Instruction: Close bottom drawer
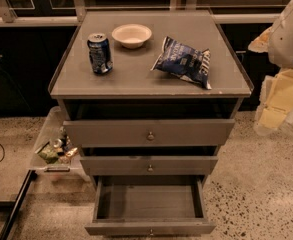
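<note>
Grey-brown wooden cabinet [136, 74]: lowest drawer found open.
Bottom drawer [150, 202] stands pulled well out at the cabinet's foot, beneath the middle drawer [149, 165]. Gripper [281, 101] hangs at the right, beside the cabinet top, apart from all drawers; it is open. Can [100, 53], bowl [131, 35] and bag [183, 61] rest on top.

The gripper [278, 101], at the far right of the view, is pale yellow and blocky. Above it, the arm [288, 31] wears a rounded white shell with one small dark dot.
</note>
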`<state>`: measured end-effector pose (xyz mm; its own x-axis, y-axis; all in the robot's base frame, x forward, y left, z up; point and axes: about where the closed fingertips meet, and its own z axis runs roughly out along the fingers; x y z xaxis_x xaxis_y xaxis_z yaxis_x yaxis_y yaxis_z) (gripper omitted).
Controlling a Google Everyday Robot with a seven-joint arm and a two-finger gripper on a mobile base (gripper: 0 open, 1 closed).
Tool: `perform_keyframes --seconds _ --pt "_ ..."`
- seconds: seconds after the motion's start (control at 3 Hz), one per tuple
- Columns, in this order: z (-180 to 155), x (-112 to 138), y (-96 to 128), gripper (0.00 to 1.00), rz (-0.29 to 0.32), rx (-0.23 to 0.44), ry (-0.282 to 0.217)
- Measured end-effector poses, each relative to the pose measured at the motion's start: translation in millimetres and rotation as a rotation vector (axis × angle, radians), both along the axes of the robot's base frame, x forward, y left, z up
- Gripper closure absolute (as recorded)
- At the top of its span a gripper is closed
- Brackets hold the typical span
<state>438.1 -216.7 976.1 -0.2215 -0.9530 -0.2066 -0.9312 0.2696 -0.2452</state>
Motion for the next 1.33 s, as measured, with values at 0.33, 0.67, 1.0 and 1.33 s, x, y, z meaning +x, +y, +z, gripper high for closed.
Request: perform_keyframes --seconds 0.33,0.67,1.0,1.33 --pt "0 0 0 0.0 0.0 0.0 0.0" --pt "-14 -2 -1 0.0 -0.004 -0.003 -0.009" --pt "-54 -9 -7 0.0 -0.007 0.025 0.008" --pt "-102 -20 -11 0.0 0.014 0.056 0.006"
